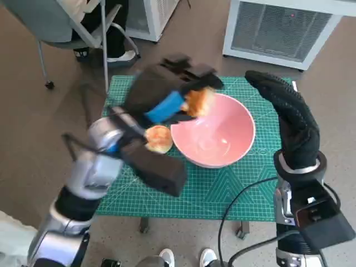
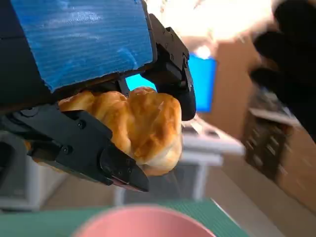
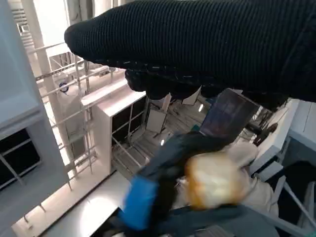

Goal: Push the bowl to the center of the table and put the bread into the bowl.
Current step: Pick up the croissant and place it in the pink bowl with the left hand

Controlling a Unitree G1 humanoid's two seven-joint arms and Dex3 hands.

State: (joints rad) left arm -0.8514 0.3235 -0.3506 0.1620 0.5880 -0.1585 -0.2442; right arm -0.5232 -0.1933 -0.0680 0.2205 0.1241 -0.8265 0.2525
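While the left hand hangs above the table, it grips a golden piece of bread between its black fingers, just over the rim of the pink bowl at about ten o'clock. The left wrist view shows the bread clamped firmly, with the bowl's pink edge directly below it. The bowl sits on the green cutting mat, near the mat's middle and slightly toward three o'clock. A second round piece of bread lies on the mat, touching the bowl's outer wall at nine o'clock. The right hand, in its knitted glove, is raised at the bowl's three o'clock side, fingers stretched out and together, holding nothing and clear of the bowl. At twelve o'clock beyond the table stand a white ventilated unit and a chair.
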